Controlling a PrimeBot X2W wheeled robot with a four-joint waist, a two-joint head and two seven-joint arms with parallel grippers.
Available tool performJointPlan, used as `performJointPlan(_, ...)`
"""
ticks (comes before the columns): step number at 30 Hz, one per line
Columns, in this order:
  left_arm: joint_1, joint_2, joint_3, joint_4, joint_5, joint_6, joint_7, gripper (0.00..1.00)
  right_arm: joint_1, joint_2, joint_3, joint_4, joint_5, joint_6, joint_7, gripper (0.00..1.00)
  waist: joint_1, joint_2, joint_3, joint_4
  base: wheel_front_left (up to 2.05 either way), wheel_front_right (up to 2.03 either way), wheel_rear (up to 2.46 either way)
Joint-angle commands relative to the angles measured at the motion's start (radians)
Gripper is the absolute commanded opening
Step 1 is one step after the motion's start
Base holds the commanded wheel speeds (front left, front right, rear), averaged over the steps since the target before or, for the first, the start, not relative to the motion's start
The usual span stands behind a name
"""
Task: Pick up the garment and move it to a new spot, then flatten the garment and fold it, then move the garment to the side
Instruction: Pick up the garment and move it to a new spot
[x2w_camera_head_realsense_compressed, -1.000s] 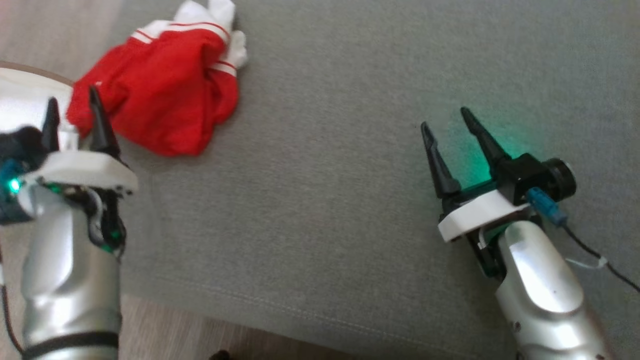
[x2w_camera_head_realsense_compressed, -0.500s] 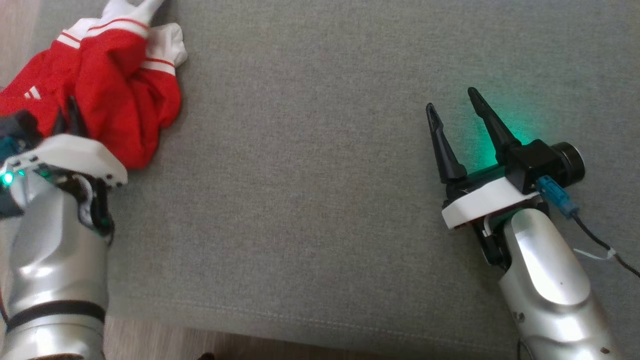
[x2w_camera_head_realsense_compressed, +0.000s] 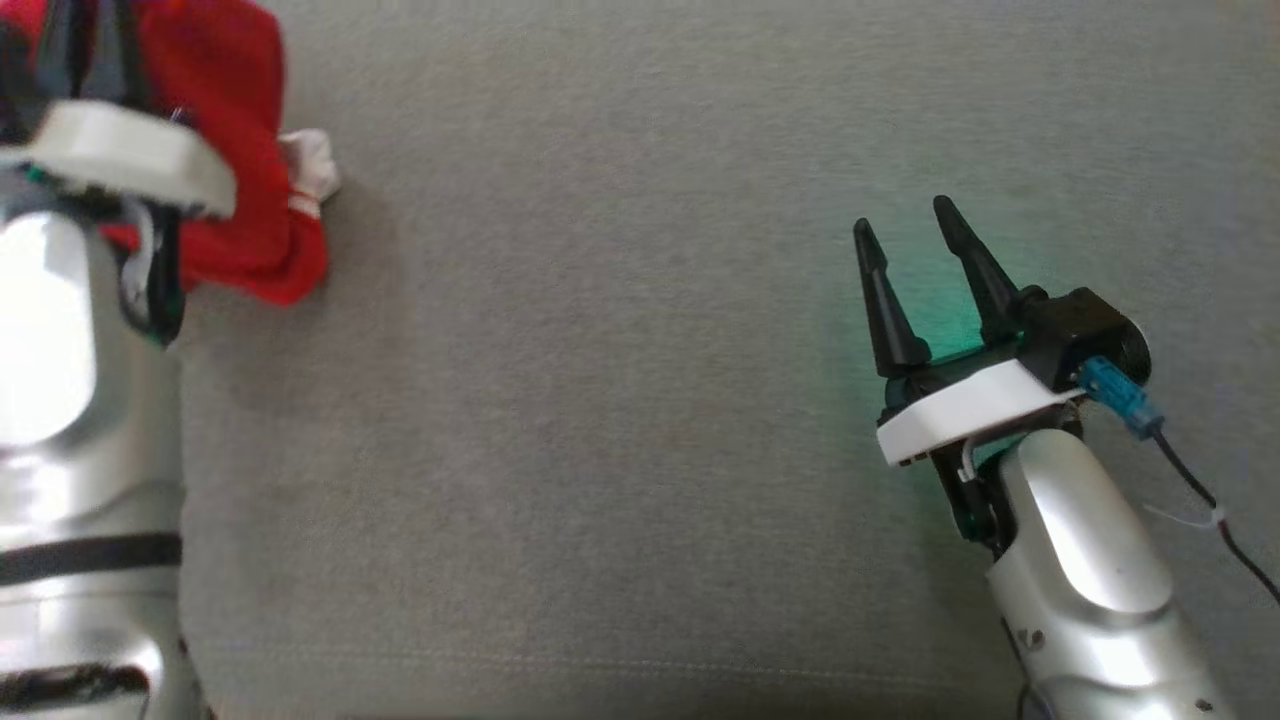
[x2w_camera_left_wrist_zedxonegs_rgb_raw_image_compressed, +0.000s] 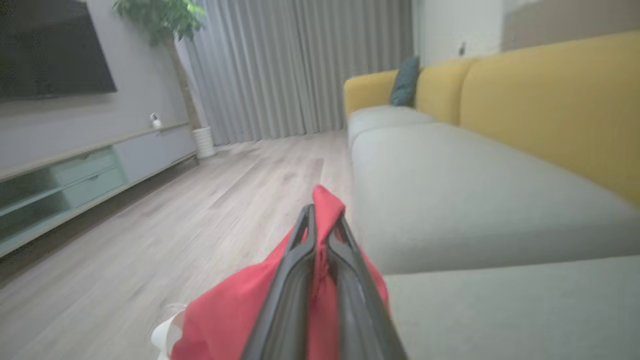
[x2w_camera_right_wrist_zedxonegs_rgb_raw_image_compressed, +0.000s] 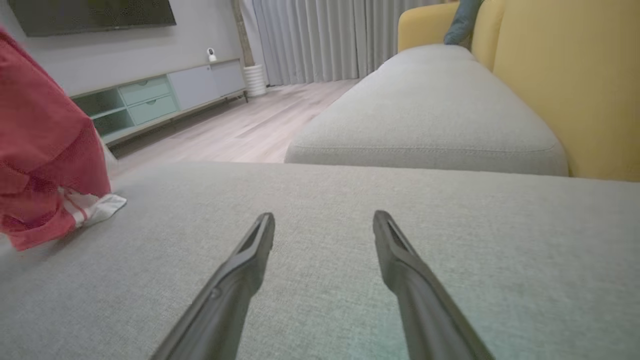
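The left gripper (x2w_camera_left_wrist_zedxonegs_rgb_raw_image_compressed: 325, 218), jaws clenched on a fold of the red garment (x2w_camera_head_realsense_compressed: 250, 230), holds it drooping over the left edge of the grey sofa cushion (x2w_camera_head_realsense_compressed: 600, 420), while the right gripper (x2w_camera_head_realsense_compressed: 900, 217), jaws released, waits over the cushion's right side

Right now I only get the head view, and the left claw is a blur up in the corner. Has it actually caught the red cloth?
Observer: Yes. The left wrist view shows the left gripper shut on a fold of the garment.
Operator: Is the cloth off the sofa, then?
Observer: Mostly. In the right wrist view it hangs, with a white cuff resting on the cushion.
Operator: What lies past that cushion?
Observer: A yellow backrest runs along one side.
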Motion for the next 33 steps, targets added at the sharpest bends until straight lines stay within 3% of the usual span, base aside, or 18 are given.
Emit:
performJointPlan(1,-0.065,0.021,-0.005,-0.072,0.012,-0.012,-0.005,0.00,0.003,0.019,0.027,-0.039,0.022,0.007,-0.010,1.00,0.0000,0.0000,-0.034,-0.058,0.00,0.00,0.00)
performJointPlan(12,-0.150,-0.121,-0.199,-0.198,-0.033,-0.050,-0.005,0.00,0.020,0.020,0.035,-0.051,0.100,0.007,-0.011,1.00,0.0000,0.0000,-0.037,-0.288,0.00,0.00,0.00)
performJointPlan(19,-0.096,-0.149,-0.280,-0.203,-0.101,-0.023,-0.005,0.00,0.018,0.020,0.036,-0.062,0.127,0.007,-0.011,1.00,0.0000,0.0000,-0.010,-0.361,0.00,0.00,0.00)
performJointPlan(20,-0.074,-0.149,-0.287,-0.192,-0.116,-0.018,-0.005,0.29,0.018,0.020,0.036,-0.064,0.129,0.007,-0.011,1.00,0.0000,0.0000,-0.007,-0.363,0.00,0.00,0.00)
performJointPlan(21,-0.074,-0.149,-0.287,-0.192,-0.116,-0.018,-0.005,0.29,0.018,0.020,0.036,-0.064,0.129,0.007,-0.011,1.00,0.0000,0.0000,-0.007,-0.363,0.00,0.00,0.00)
performJointPlan(22,-0.050,-0.150,-0.292,-0.185,-0.129,-0.008,-0.005,0.58,0.018,0.020,0.036,-0.065,0.130,0.007,-0.011,1.00,0.0000,0.0000,-0.004,-0.363,0.00,0.00,0.00)
performJointPlan(23,-0.024,-0.150,-0.292,-0.176,-0.138,0.003,-0.005,1.00,0.019,0.020,0.037,-0.066,0.131,0.007,-0.011,1.00,0.0000,0.0000,-0.001,-0.362,0.00,0.00,0.00)
performJointPlan(33,0.279,-0.150,-0.170,-0.150,-0.149,0.076,-0.005,1.00,0.017,0.020,0.034,-0.047,0.090,0.007,-0.011,1.00,0.0000,0.0000,-0.010,-0.265,0.00,0.00,0.00)
